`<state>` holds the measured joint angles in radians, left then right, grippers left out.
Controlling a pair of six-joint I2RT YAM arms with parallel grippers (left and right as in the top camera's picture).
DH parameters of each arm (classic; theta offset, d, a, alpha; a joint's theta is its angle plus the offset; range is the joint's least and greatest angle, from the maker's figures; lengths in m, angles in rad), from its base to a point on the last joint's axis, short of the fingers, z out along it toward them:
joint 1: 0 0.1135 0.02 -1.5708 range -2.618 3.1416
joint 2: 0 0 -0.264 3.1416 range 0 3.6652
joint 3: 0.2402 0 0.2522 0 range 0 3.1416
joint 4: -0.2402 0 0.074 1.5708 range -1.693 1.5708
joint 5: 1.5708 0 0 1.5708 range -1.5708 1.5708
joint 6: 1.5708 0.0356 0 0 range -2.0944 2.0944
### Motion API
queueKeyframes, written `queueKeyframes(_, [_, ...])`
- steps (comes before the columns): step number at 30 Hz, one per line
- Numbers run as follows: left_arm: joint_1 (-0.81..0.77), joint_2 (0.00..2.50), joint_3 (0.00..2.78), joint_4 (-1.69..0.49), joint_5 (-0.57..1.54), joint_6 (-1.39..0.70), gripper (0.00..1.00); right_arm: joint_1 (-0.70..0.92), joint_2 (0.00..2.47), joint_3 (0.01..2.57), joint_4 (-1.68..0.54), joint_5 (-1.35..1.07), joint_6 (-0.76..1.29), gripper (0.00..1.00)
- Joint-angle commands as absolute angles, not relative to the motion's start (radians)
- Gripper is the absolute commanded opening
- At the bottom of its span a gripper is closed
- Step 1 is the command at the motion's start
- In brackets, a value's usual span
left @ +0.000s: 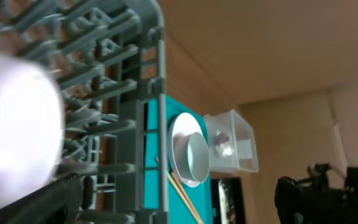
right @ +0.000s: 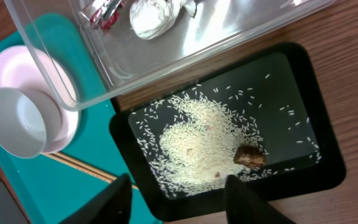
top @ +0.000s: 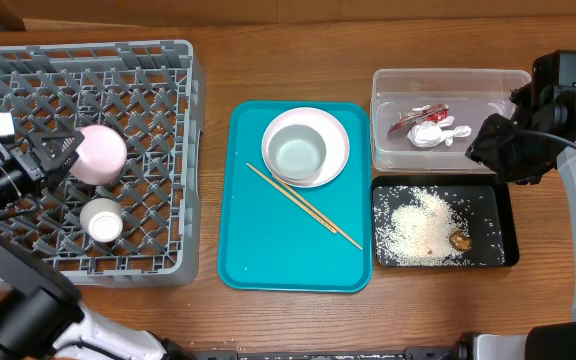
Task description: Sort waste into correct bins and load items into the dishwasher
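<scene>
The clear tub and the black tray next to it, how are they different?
The clear tub is see-through; the black tray is dark and solid. The clear tub has tall walls; the black tray is shallow. The clear tub holds a red wrapper and white tissue; the black tray holds rice and a brown lump. Both are rectangles, sitting next to each other on the table.
</scene>
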<state>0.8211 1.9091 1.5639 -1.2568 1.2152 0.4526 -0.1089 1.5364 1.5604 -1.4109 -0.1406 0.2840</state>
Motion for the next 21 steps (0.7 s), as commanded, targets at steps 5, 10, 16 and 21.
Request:
queueKeyframes(5, [0.547,1.644,1.57,-1.2,0.984,0.34,1.0,-0.107,1.528,1.572,-1.428,-0.131,0.28,0.61])
queueKeyframes(10, [0.215,1.609,1.57,-1.084,0.619,0.149,1.0,-0.107,1.528,1.572,-1.427,-0.131,0.28,0.67])
queueKeyframes(16, [-0.146,1.671,1.57,-0.946,0.376,0.089,1.0,-0.107,1.528,1.572,-1.428,-0.131,0.28,0.73])
queueKeyframes(21, [-0.395,1.808,1.57,-0.844,0.197,0.089,1.0,-0.107,1.528,1.572,-1.427,-0.131,0.28,0.73])
